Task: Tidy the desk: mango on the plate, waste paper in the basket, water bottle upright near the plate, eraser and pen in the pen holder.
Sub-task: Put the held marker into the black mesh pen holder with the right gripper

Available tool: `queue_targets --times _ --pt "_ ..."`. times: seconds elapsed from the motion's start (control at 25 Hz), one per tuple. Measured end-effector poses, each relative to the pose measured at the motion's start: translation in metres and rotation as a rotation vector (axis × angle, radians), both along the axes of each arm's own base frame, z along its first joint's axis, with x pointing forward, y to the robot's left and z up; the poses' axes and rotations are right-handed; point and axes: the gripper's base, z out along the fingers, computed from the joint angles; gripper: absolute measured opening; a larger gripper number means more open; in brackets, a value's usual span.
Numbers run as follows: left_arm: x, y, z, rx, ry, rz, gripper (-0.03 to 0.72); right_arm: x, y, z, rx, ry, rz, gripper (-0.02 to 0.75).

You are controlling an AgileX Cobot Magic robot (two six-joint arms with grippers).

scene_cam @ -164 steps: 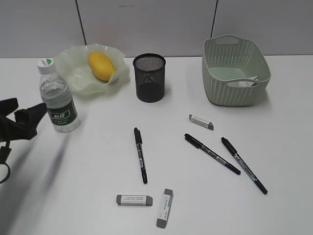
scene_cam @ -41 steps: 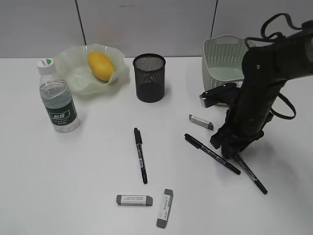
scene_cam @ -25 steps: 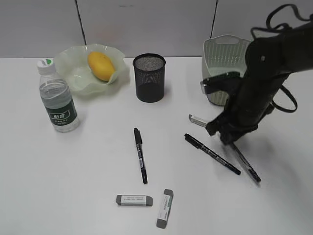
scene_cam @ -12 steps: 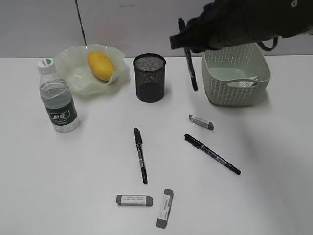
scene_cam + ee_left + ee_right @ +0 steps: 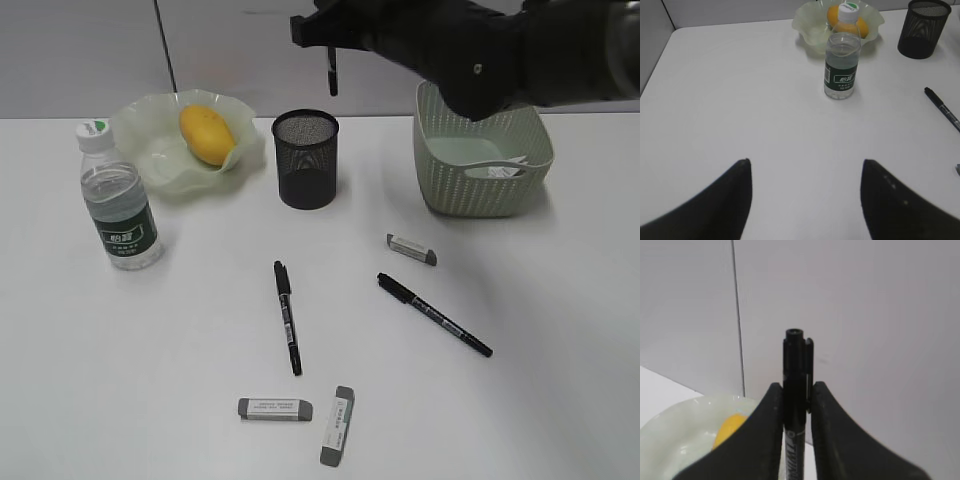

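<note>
My right gripper (image 5: pixel 328 42) is shut on a black pen (image 5: pixel 333 80) that hangs upright, high above and slightly right of the black mesh pen holder (image 5: pixel 305 158). The right wrist view shows the pen (image 5: pixel 798 357) clamped between the fingers (image 5: pixel 771 410). Two more pens (image 5: pixel 288 316) (image 5: pixel 434 314) and three erasers (image 5: pixel 411 249) (image 5: pixel 275 408) (image 5: pixel 338 424) lie on the desk. The mango (image 5: pixel 206 134) rests in the plate (image 5: pixel 150 150). The water bottle (image 5: pixel 120 195) stands upright beside the plate. Waste paper (image 5: pixel 505 170) lies in the basket (image 5: pixel 480 190). My left gripper (image 5: pixel 805 165) is open over bare desk.
In the left wrist view the bottle (image 5: pixel 841 60) stands ahead, with the plate (image 5: pixel 807 27) and mango (image 5: pixel 831 14) behind it and the pen holder (image 5: pixel 922 22) at the far right. A grey panelled wall runs behind the desk.
My right gripper lifted a pen off the desk at the right and carried it up and left, from beside the basket to above the pen holder. The left arm has left the exterior view.
</note>
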Motion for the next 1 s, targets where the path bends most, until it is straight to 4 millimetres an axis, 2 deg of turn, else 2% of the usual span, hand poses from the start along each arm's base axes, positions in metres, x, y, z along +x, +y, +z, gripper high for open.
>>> queue_targets --times 0.2,0.4,0.72,1.0 --pt "0.000 0.000 0.000 0.000 0.000 0.000 0.515 0.018 0.014 -0.014 0.097 -0.015 0.029 0.142" --pt "0.000 0.000 0.000 0.000 0.000 0.000 0.515 0.029 0.021 -0.041 0.122 0.009 0.028 0.142" --pt "0.000 0.000 0.000 0.000 0.000 0.000 0.515 0.033 0.024 -0.077 0.093 0.058 0.026 0.142" --pt "0.000 0.000 0.000 0.000 0.000 0.000 0.515 0.035 0.024 -0.097 0.060 0.087 0.011 0.142"
